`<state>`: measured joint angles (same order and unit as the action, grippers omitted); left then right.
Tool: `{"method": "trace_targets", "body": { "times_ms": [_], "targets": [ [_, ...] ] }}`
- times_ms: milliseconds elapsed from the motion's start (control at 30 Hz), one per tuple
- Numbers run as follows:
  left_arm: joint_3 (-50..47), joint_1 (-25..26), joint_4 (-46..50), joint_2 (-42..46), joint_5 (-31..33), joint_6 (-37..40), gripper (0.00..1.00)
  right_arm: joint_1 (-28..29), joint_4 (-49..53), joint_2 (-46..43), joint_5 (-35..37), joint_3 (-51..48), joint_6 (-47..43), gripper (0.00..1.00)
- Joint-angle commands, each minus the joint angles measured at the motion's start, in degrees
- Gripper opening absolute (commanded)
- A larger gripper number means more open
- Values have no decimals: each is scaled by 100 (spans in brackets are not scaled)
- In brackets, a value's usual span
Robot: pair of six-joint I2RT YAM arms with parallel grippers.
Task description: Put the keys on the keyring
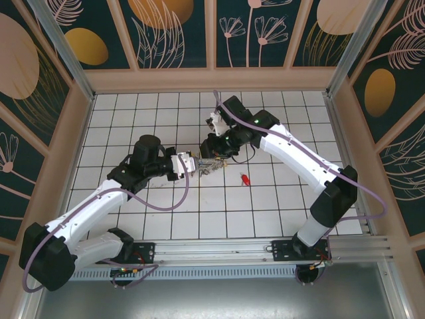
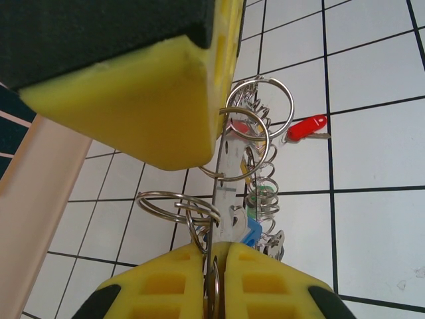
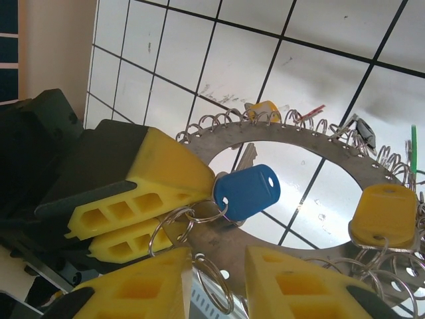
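The keyring point(image 3: 325, 147) is a flat steel ring with many small wire loops along its outer edge. It hangs above the white tiled floor point(image 1: 279, 212), near the middle of it and a little to the far side point(image 1: 208, 166). On the loops hang several keys: a blue key point(image 3: 247, 191) at the inner edge of the ring, a yellow key point(image 3: 385, 214) to the right of it, and another yellow head point(image 3: 265, 108) at the far edge. From the left wrist the steel ring point(image 2: 226, 193) is seen edge-on, with a blue head point(image 2: 251, 232) low beside it.

The left gripper point(image 2: 214, 256) has its two yellow fingers pressed together on the edge of the steel ring; from the right wrist it point(image 3: 192, 212) is seen biting the left rim. The right gripper point(image 3: 219, 259) has its fingers apart, and the near part of the band and one small loop lie in the gap between them. I cannot tell whether the pads touch the metal. One of its fingers point(image 2: 153, 113) stands just beside the near part of the ring.

One red key point(image 1: 246, 179) lies flat on a tile point(image 2: 307, 127), near the ring on its right and near side and apart from it, with the right arm's forearm passing farther right.

The two grippers point(image 1: 192, 164) point(image 1: 216, 158) meet well away from every edge. Open tiles run around them to the wooden frame of the patterned walls point(image 1: 179, 33) on the left, far and right sides, and to the metal rail point(image 1: 219, 252) on the near side.
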<state>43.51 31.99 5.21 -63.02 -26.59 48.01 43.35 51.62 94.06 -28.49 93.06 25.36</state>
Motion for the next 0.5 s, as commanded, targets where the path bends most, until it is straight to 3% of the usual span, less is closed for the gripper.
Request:
{"method": "trace_targets", "body": {
  "times_ms": [0,300,467],
  "targets": [
    [158,26,-126,9,-166,83,0,58,201,23,-31,160,-119,27],
    [124,23,-101,-16,-162,30,0,94,177,5,-111,176,-132,16],
    [120,27,-64,-12,-177,54,0,113,241,-16,-107,203,-177,18]
  ]
}}
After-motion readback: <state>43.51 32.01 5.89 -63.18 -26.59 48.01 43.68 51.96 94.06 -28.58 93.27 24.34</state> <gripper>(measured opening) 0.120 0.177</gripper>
